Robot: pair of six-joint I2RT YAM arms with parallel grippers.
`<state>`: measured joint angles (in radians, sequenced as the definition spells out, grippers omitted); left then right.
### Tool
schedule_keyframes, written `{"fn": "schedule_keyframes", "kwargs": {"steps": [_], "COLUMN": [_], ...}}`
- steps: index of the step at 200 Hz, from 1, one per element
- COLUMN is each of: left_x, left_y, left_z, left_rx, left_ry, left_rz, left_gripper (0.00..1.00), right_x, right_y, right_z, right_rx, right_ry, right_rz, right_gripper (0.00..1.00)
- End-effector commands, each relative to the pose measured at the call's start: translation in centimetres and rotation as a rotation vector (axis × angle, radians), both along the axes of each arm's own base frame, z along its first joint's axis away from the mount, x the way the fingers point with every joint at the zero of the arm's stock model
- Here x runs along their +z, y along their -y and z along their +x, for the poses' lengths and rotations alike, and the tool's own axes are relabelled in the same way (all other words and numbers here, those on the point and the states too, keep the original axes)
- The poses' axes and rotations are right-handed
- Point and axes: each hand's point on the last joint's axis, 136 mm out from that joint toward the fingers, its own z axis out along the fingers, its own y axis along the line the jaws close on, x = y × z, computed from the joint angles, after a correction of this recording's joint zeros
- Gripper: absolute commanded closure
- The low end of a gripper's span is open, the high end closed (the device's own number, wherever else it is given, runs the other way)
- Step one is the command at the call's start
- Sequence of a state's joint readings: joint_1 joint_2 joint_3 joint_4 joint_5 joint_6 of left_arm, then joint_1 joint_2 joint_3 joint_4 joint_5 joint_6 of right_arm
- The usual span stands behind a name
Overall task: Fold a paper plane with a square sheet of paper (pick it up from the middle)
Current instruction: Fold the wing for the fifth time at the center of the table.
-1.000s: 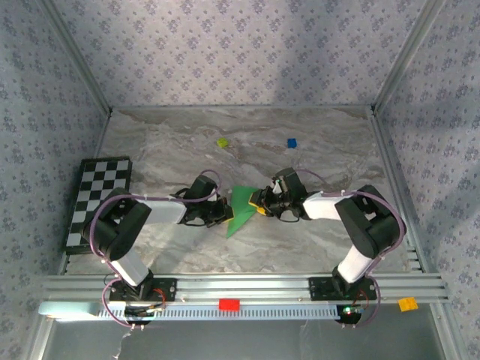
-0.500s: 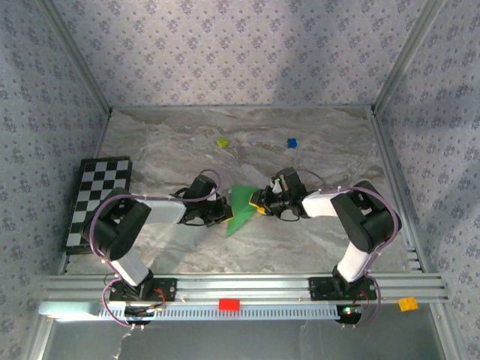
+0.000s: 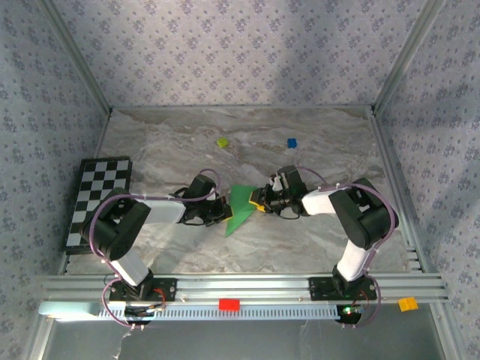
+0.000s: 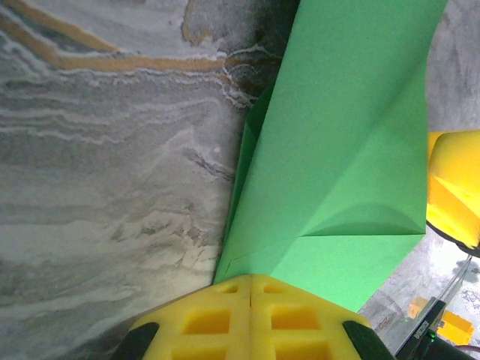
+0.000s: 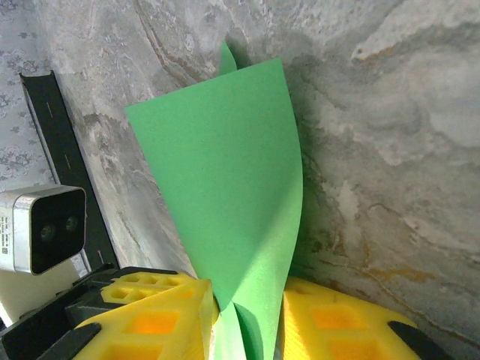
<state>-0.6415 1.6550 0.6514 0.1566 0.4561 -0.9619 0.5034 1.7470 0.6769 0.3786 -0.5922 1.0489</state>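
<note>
The square sheet of paper (image 3: 240,206), bright green and folded to a pointed triangular outline, lies mid-table between both arms. My left gripper (image 3: 223,212) is shut; its joined yellow fingertips (image 4: 250,281) press down on the sheet's left edge, and the paper (image 4: 337,150) spreads out flat beyond them with creases showing. My right gripper (image 3: 259,201) is at the sheet's right edge. In the right wrist view a curled flap of the paper (image 5: 225,172) rises from between its two yellow fingers (image 5: 244,315), which are closing on it. The right gripper's yellow finger (image 4: 454,187) shows past the paper.
A black-and-white checkerboard (image 3: 97,199) lies at the table's left edge. A small yellow-green block (image 3: 222,142) and a blue block (image 3: 292,142) sit farther back. A red block (image 3: 229,304) and an orange block (image 3: 407,303) rest on the front rail.
The right gripper has narrowed its jaws on the paper's right flap and shifted slightly left and back. The left gripper has stayed shut in place.
</note>
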Motion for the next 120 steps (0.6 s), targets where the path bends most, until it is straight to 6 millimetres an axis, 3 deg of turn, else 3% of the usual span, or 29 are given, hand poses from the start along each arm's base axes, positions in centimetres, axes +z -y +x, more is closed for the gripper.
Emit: {"fn": "schedule_keyframes", "kwargs": {"steps": [1,51,95,120], "left_x": [-0.4,0.8,4.7,5.8], "left_y": [-1.0,-0.7,-1.0,-1.3], "left_z": [-0.3,0.1,0.8,-0.1], "left_rx": [0.009,0.001,-0.04,-0.124], "left_ry": [0.0,0.038,0.211,0.315], "left_rz": [0.039,0.017,0.035,0.14], "left_gripper": [0.99,0.95,0.71,0.66], "right_x": [0.2,0.0,1.2,1.9], "right_y": [-0.3,0.1,0.7,1.0], "right_z": [0.6,0.4,0.1,-0.1], "right_rx": [0.02,-0.009,-0.08,-0.12], "right_ry": [0.019,-0.007,-0.016,-0.031], "right_rz": [0.012,-0.009,-0.007,-0.014], "right_gripper": [0.72,0.89,0.98,0.98]}}
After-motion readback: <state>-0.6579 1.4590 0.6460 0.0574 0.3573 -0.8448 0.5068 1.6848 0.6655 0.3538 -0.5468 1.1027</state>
